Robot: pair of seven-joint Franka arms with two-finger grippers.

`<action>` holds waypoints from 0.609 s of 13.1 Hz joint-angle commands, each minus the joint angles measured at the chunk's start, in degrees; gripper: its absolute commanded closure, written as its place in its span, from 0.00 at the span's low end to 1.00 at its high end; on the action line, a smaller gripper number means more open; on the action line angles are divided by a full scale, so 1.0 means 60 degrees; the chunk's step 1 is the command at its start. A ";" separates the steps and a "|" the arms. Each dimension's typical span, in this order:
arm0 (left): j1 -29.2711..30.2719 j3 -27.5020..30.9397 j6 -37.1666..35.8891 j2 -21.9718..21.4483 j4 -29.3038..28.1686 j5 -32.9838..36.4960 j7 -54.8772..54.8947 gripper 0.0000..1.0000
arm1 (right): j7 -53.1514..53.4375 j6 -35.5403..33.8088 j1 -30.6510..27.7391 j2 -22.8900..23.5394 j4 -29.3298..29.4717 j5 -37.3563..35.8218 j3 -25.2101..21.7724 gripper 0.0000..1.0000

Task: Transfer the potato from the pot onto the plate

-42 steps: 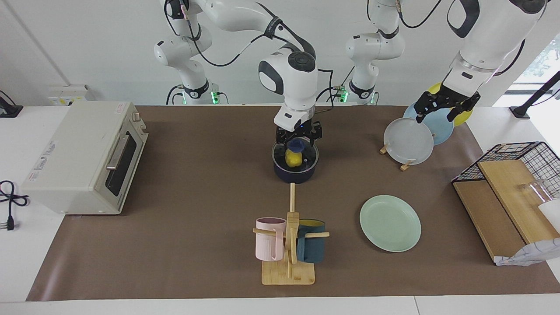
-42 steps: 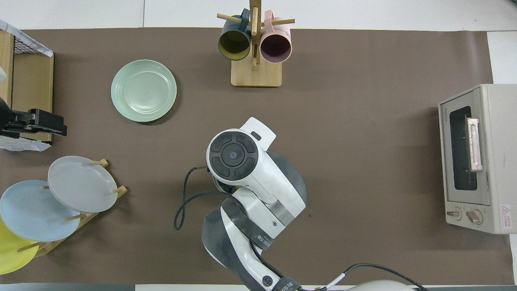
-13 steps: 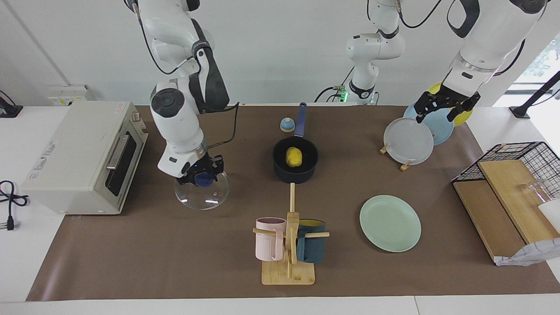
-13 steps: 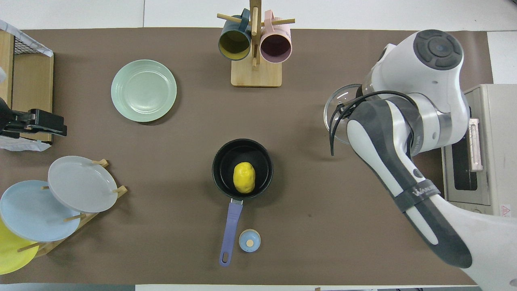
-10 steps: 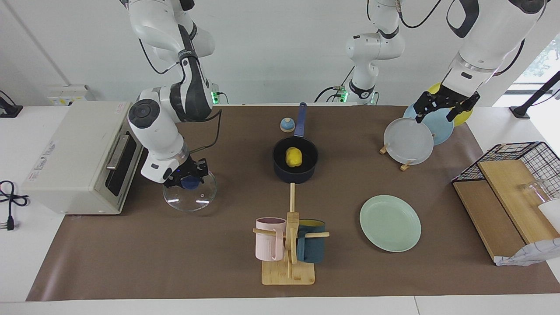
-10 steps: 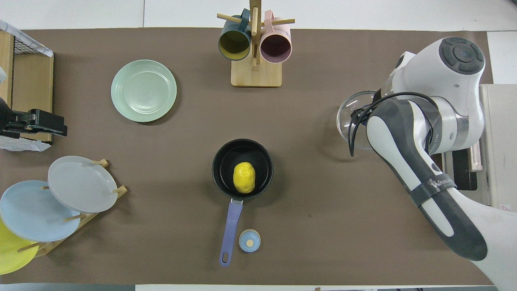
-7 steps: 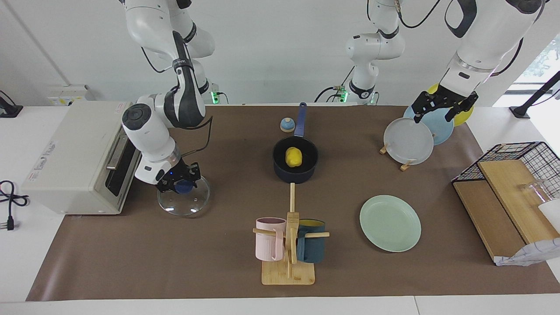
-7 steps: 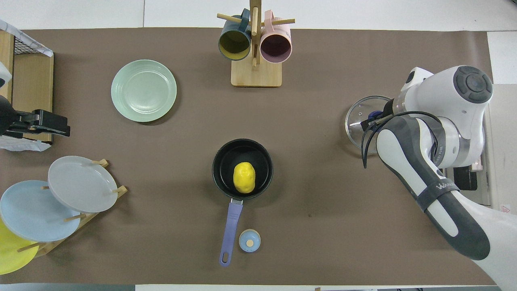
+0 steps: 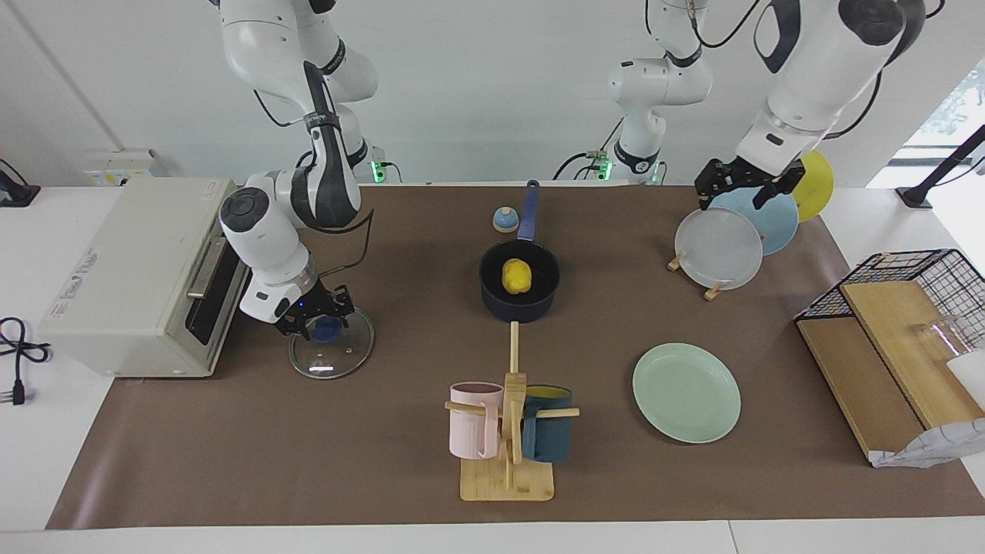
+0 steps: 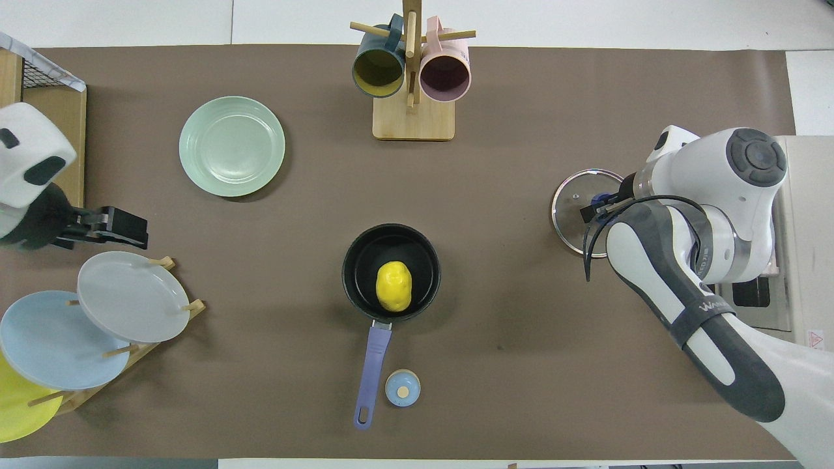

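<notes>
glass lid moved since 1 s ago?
Yes. The glass lid, held at its knob by the right gripper, went from raised and tilted to flat on the mat, still in front of the toaster oven, away from the pot.

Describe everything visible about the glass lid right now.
The glass lid is a clear round disc with a metal rim and a dark blue knob on top. It lies flat, knob up, on the brown table mat in front of the toaster oven, toward the right arm's end, well apart from the pot. The right gripper is at its knob.
</notes>
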 commanded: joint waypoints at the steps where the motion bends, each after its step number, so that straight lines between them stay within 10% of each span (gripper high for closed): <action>1: -0.2080 0.0056 0.1589 -0.0709 -0.1557 -0.0310 -0.2518 0.00 | -0.0111 -0.0802 -0.0079 -0.0373 0.0645 0.0206 0.0140 0.00; 4: -0.3870 0.0056 0.4018 -0.0329 -0.2712 -0.0471 -0.4209 0.00 | 0.1042 -0.3773 -0.0064 -0.0403 0.2828 -0.0057 0.0053 0.00; 8: -0.4477 0.0056 0.5739 0.1399 -0.2760 -0.0486 -0.4945 0.00 | 0.2276 -0.5404 -0.0223 -0.1397 0.3141 -0.1185 0.0184 0.00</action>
